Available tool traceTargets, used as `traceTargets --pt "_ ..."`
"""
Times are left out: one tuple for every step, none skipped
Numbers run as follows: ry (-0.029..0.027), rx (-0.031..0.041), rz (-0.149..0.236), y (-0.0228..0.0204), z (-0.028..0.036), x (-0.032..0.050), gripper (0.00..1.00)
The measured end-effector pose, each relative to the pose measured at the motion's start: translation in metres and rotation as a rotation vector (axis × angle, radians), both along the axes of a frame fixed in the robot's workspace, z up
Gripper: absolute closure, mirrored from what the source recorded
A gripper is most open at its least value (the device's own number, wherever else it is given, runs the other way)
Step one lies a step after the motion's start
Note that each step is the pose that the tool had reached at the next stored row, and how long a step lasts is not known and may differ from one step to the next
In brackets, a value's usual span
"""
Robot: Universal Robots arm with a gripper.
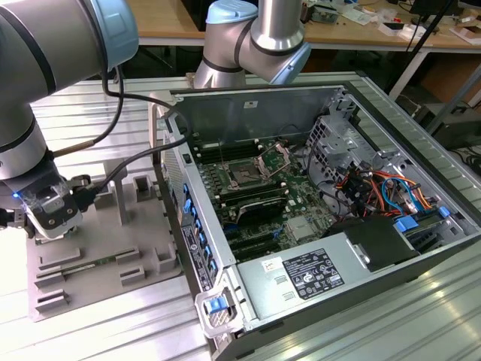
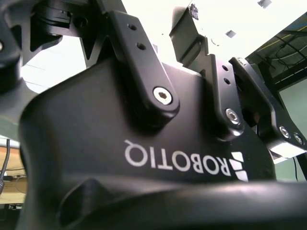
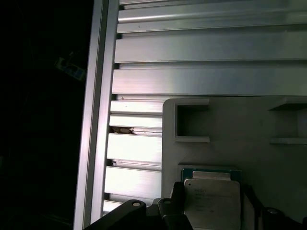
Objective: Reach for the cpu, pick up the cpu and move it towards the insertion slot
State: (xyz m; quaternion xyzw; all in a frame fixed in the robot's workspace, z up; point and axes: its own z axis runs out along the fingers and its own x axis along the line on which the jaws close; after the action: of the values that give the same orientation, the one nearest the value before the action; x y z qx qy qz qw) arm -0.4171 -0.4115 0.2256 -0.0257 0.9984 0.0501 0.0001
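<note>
The cpu (image 3: 211,201) has a silvery-white top and a thin green edge. The tray (image 3: 249,120) is pale grey all over. The table (image 3: 201,52) is shiny silver with long straight stripes. The robot arm (image 1: 274,34) is silver-grey with light blue caps. The gripper (image 1: 46,216) is grey and black with a tiny blue light. In the second wrist view its body is black with white letters. The computer case (image 1: 255,105) is grey. The circuit board (image 1: 304,197) is green. The insertion slot (image 1: 245,174) is dark with a shiny silver frame. The wires (image 1: 379,188) are orange, red and blue. The power box (image 1: 259,289) is silver with a white sticker.
</note>
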Motion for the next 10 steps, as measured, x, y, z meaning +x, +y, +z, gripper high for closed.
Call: traceTargets --pt "-0.0001 0.0001 0.0 0.0 0.0002 0.0 0.45" --pt "-0.0002 0.0002 0.0 0.0 0.0005 0.0 0.45" --pt "0.0 0.0001 0.0 0.0 0.0009 0.0 0.45" --pt "0.0 0.0002 0.0 0.0 0.0012 0.0 0.45" --pt "0.0 0.0002 0.0 0.0 0.0018 0.0 0.45" --pt "0.0 0.0002 0.0 0.0 0.0022 0.0 0.45" --pt "0.0 0.0003 0.0 0.0 0.0026 0.0 0.45" --pt "-0.0001 0.0004 0.0 0.0 0.0029 0.0 0.45" --pt "-0.0002 0.0005 0.0 0.0 0.0032 0.0 0.45" --pt "-0.0001 0.0005 0.0 0.0 0.0034 0.0 0.45"
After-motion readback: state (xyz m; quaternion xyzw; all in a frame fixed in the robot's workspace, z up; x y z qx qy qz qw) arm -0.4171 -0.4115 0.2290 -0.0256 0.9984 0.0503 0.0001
